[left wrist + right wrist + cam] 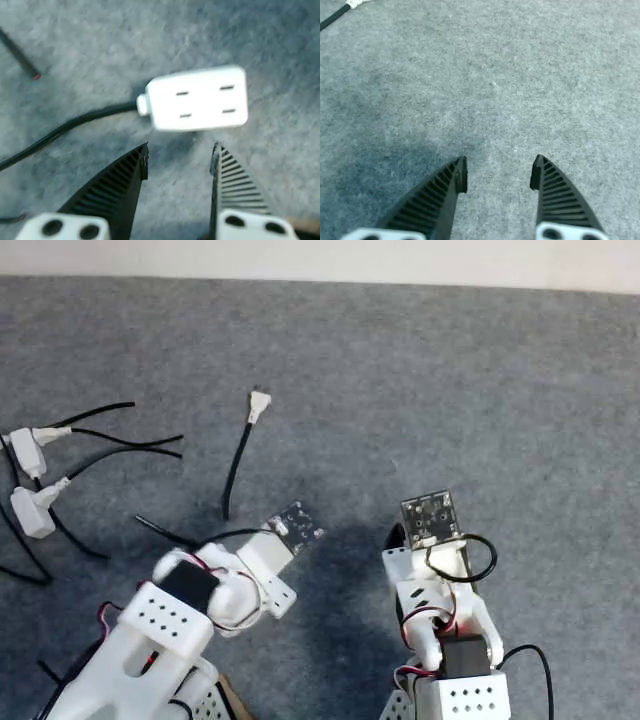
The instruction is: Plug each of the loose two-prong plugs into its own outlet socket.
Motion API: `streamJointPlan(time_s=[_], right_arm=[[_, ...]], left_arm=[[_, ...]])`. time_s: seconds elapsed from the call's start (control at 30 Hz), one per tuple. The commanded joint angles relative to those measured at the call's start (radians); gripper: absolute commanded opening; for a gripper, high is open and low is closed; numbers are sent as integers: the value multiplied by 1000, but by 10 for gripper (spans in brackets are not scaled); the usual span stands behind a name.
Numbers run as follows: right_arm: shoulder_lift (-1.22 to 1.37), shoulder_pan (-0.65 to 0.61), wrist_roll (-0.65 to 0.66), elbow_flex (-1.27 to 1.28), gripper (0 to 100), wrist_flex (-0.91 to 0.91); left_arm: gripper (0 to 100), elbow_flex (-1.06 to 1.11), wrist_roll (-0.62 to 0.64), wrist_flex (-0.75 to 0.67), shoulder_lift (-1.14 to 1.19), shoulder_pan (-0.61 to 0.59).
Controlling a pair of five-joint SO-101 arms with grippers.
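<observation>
I'm looking down on a grey carpet (pixel 520 390) that covers the whole work surface. The left arm (pixel 165 625) and the right arm (pixel 445 630) sit side by side at its near edge.

The left gripper (pixel 180 150) hangs over the carpet with its two black ribbed fingers (pixel 120 185) spread apart and nothing between them. A white outlet socket (pixel 197 99) lies flat just beyond the fingertips, not touching either one. Its slotted face is turned up toward the camera and shows two pairs of slots. Its long axis runs crosswise to the way the fingers point, so it spans the gap between them. A black cord (pixel 65 132) leaves one short end and trails off to the side.

The right gripper (pixel 499 161) is also spread wide, with bare carpet beneath and ahead of it.

A loose plug (pixel 259 403) lies well ahead of both arms, nearer the left one. Its small white head is at the far end and its black lead (pixel 236 462) runs back toward the arms, leaning slightly left. I cannot make out the prongs.

At the left edge lie two white blocks (pixel 22 452), each with a smaller white cord end against it. I cannot tell whether those ends are seated.

A short wire stub (pixel 20 56) lies off to one side of the socket.
</observation>
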Motion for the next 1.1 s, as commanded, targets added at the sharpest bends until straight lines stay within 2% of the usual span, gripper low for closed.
streamJointPlan(time_s=[0.0,0.2,0.4,0.6,0.8,1.07], right_arm=[[-21,-12,8,114,207,-12],[-21,-12,8,114,207,-12],[-21,-12,8,114,207,-12],[-21,-12,8,114,207,-12],[-21,-12,8,114,207,-13],[-21,-12,8,114,207,-13]], left_arm=[[258,-124,-103,107,-1,-67],[343,-254,-241,130,5,-74],[348,-260,-285,12,176,-7],[348,-266,-454,-80,427,-2],[347,-325,-583,-87,529,-7],[347,-407,-646,-87,642,2]])
